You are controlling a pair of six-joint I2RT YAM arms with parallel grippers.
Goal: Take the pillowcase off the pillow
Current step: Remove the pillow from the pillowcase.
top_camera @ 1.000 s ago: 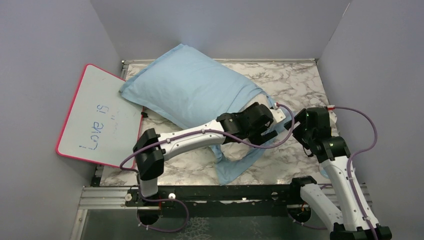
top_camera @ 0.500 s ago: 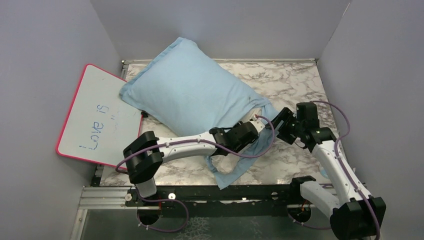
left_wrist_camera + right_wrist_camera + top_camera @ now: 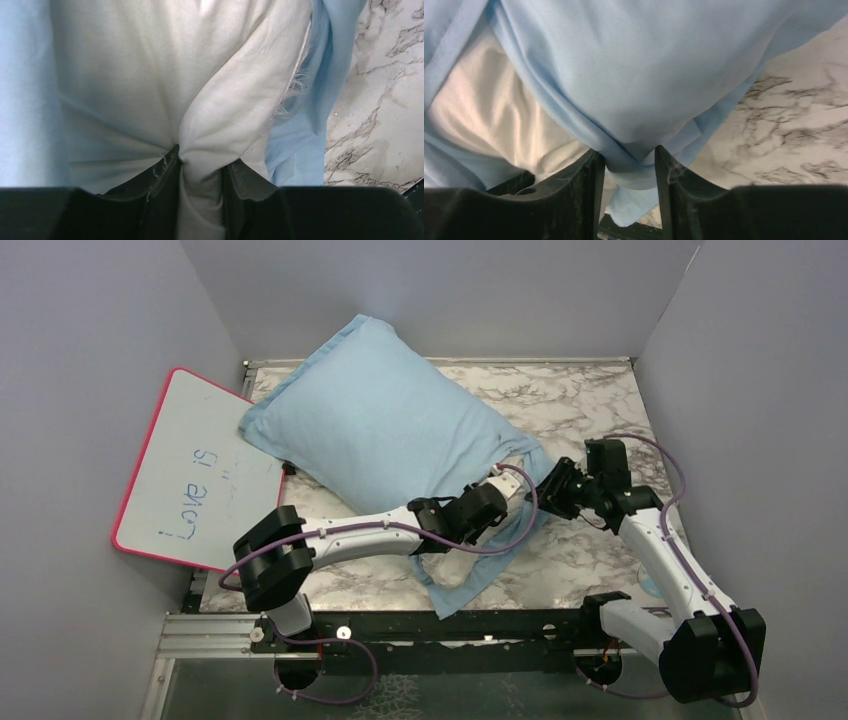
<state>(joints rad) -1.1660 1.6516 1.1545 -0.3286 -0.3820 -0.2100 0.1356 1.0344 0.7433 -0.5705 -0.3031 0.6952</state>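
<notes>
Top external: 1 pillowcase (image 3: 385, 430), 1 pillow, 1 whiteboard (image 3: 195, 475), 2 arms, 2 grippers. The pillowcase lay plain-blue side up, diagonal on the marble table (image 3: 590, 410). Its closed end sat at the far left, touching the whiteboard's edge, and its open end pointed near-right. The pillow (image 3: 165, 75) was mostly inside, with off-white fabric showing only at the open end.

The left arm stretched low across the table from its base to that opening. Left wrist cam showed the left gripper (image 3: 200, 175) clamped on a bunched fold of the pillow's white fabric, with blue cloth on both sides.

The right arm reached up and inward from its base, wrist turned left. The right gripper (image 3: 629, 165) sat just beside the left one at the opening. Right wrist cam showed its fingers pinching a fold of the blue pillowcase edge, with white pillow visible to the left of the pinch.
</notes>
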